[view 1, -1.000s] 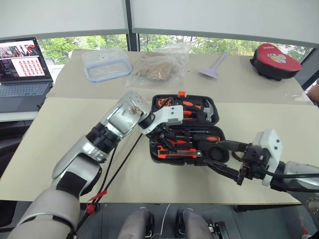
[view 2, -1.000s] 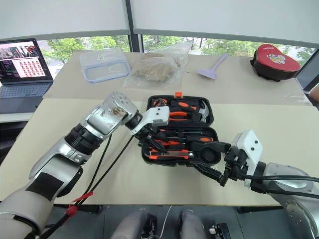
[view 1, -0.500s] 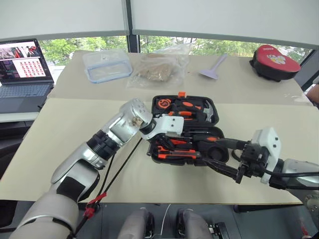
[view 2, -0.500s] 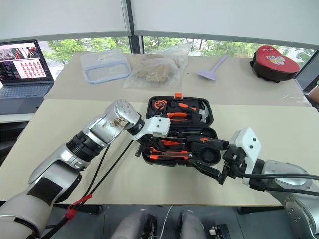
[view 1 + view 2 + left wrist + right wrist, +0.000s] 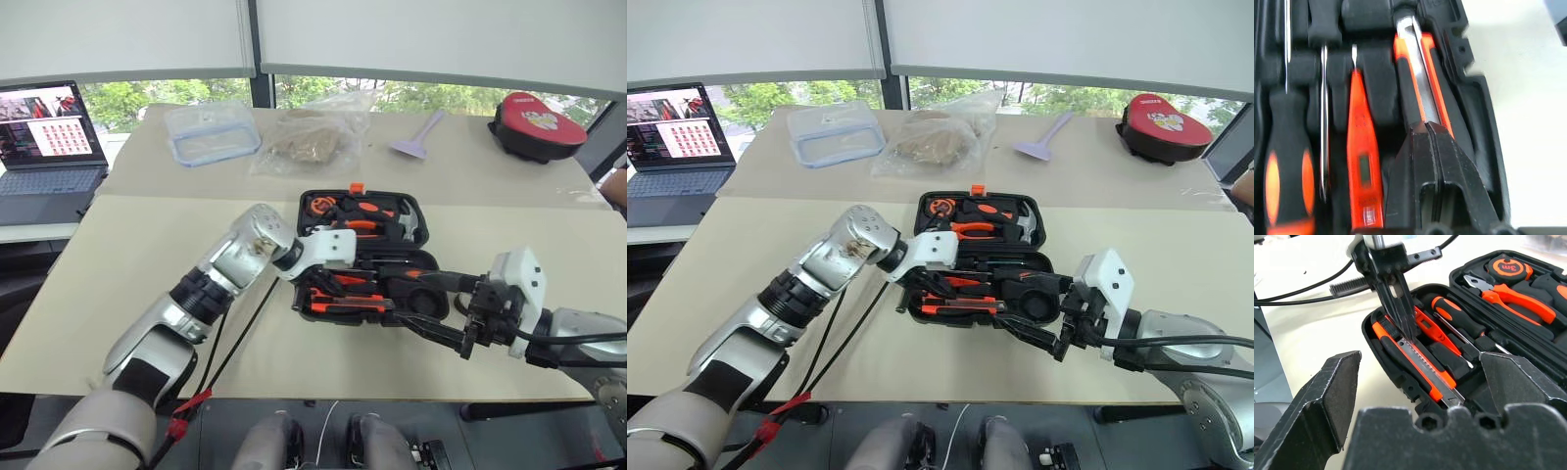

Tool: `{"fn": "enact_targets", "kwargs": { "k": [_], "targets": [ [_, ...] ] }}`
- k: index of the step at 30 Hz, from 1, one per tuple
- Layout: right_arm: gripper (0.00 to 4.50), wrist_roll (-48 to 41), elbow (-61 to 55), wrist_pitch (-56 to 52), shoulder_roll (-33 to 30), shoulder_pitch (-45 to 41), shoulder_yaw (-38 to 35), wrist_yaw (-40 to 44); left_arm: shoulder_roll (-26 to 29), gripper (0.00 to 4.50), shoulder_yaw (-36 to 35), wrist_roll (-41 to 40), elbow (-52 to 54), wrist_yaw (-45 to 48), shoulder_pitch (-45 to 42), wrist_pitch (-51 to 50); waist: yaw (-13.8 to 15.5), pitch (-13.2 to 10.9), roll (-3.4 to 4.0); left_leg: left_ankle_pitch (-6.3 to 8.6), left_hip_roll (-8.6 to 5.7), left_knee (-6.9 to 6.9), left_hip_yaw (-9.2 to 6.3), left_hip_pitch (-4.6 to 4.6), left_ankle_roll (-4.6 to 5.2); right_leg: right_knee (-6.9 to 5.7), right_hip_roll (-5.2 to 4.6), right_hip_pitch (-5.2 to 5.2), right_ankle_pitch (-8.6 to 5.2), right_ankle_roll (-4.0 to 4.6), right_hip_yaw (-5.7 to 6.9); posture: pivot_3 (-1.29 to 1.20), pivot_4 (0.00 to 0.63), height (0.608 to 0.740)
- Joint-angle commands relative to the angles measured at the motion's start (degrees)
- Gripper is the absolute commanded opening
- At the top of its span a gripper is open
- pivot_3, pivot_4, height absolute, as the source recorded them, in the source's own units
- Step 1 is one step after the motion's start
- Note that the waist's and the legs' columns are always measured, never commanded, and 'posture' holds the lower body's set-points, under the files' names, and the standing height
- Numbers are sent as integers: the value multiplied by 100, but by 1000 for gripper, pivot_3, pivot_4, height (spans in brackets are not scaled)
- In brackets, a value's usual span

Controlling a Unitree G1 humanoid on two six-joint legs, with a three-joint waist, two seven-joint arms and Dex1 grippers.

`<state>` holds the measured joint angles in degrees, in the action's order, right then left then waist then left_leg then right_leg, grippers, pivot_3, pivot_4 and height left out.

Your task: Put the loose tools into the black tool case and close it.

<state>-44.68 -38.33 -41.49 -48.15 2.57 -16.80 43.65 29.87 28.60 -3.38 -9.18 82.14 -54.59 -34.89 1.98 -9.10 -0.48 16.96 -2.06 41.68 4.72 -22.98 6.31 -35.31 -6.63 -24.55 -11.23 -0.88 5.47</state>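
1. Left eye view: showed the black tool case [image 5: 364,257] lying open on the beige table [image 5: 118,264], lid half farther from the robot, orange latch [image 5: 358,186] at its far edge. Held the left gripper [image 5: 315,281] over the near half's left end, fingers pressed together. Kept the right gripper [image 5: 439,306] at the case's near right corner, fingers spread wide with nothing between them. Farther back: a laptop [image 5: 44,147], a clear plastic box [image 5: 211,130], a plastic bag [image 5: 313,137] and a red-topped pouch [image 5: 541,122].
2. Left wrist view: looked down the closed fingers [image 5: 1435,176], tips resting on or just above the utility knife [image 5: 1418,83] in its slot by the case wall; contact could not be told. Beside it lay the small all-orange screwdriver [image 5: 1361,161], then an orange-black screwdriver [image 5: 1288,166].
3. Right wrist view: framed the case between the wide-apart fingers [image 5: 1317,396]. Showed the other gripper's closed tips [image 5: 1400,320] down at the knife, with pliers [image 5: 1508,296] and tape measure [image 5: 1508,268] in the lid half.
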Motion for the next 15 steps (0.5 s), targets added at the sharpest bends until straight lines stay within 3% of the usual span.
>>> {"fn": "enact_targets", "kwargs": {
  "k": [1,7,15],
  "targets": [
    [4500,-60,-40,40,-59,-48,-86,44,401,20,-242,-240,532,425,-82,214,1,0,1,1,0,0,0,1,-1,-1,1,1,0,0,2,0,150,728],
    [4500,-21,6,78,-45,-74,26,56,679,20,174,150,458,532,70,642,47,-2,2,2,-10,4,-1,9,-1,17,0,26,2,-6,5,0,150,728],
    [4500,-9,-16,99,-44,31,-32,63,457,20,481,520,304,242,236,969,40,-2,2,2,-6,3,-1,9,-1,17,6,24,2,-6,6,0,150,728]
  ]
}}
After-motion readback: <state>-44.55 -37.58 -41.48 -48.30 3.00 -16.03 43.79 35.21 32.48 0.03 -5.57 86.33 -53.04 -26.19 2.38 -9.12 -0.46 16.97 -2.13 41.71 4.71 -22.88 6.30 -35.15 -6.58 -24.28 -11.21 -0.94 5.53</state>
